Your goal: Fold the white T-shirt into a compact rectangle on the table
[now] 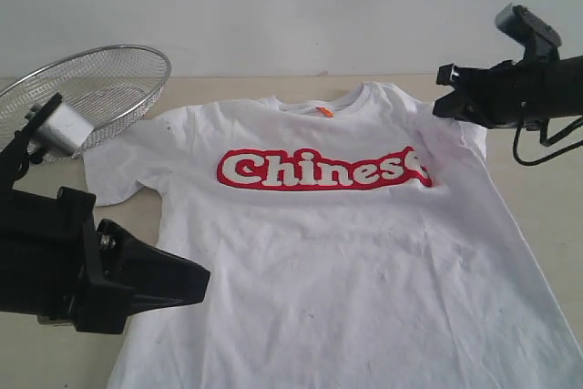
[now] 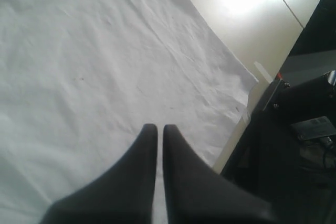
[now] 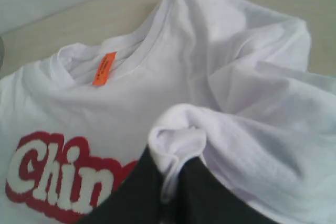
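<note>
Below, the white T-shirt (image 1: 346, 252) runs out of frame; the right gripper (image 1: 442, 103) pinches its upper-right cloth, and the left gripper (image 1: 204, 280) hangs closed and empty at lower left.

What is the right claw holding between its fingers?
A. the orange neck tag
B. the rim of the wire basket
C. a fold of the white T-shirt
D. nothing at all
C: in the right wrist view, the right claw is shut on a bunched fold of the T-shirt, while the orange tag lies apart at the collar.
</note>
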### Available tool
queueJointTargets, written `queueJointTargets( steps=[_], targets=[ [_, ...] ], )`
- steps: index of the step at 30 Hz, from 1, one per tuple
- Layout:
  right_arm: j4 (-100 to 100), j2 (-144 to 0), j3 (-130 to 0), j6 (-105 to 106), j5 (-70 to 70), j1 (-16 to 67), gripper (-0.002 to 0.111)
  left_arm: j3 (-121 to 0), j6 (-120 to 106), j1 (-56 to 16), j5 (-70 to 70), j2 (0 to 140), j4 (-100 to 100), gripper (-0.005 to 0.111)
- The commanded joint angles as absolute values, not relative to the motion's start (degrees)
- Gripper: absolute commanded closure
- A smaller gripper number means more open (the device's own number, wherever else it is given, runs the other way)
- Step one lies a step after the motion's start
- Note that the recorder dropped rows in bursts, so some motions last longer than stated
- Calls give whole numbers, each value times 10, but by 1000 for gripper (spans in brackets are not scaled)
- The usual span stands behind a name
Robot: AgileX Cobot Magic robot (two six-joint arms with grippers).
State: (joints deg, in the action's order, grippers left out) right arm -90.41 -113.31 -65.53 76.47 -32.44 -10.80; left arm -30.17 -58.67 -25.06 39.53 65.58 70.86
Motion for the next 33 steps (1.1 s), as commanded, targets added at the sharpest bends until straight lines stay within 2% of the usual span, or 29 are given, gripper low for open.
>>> queueJointTargets(
  steps=[1,12,14,16,20,21,22,27,33],
  targets=[
    [-844,-1126,-657,771,-318,-60,108,-300,-594,-253,393,659,716,102],
    [-717,-1130,-657,708,-278,45,108,-300,-595,-253,392,659,718,102],
    [-706,-1140,-657,695,-278,46,104,-300,-595,-253,392,659,718,102],
    [-696,-1152,-657,688,-280,45,92,-300,-595,-253,392,659,718,102],
    [-692,-1174,-657,681,-285,45,47,-300,-595,-253,392,659,718,102],
    [-691,-1175,-657,678,-282,45,39,-300,-595,-253,392,659,718,102],
    [-691,-1175,-657,678,-281,45,38,-300,-595,-253,392,659,718,102],
    [-695,-1147,-663,672,-275,45,52,-300,-595,-253,392,659,718,102],
    [-693,-1088,-664,644,-248,39,52,-300,-595,-253,395,659,716,102]
  ],
)
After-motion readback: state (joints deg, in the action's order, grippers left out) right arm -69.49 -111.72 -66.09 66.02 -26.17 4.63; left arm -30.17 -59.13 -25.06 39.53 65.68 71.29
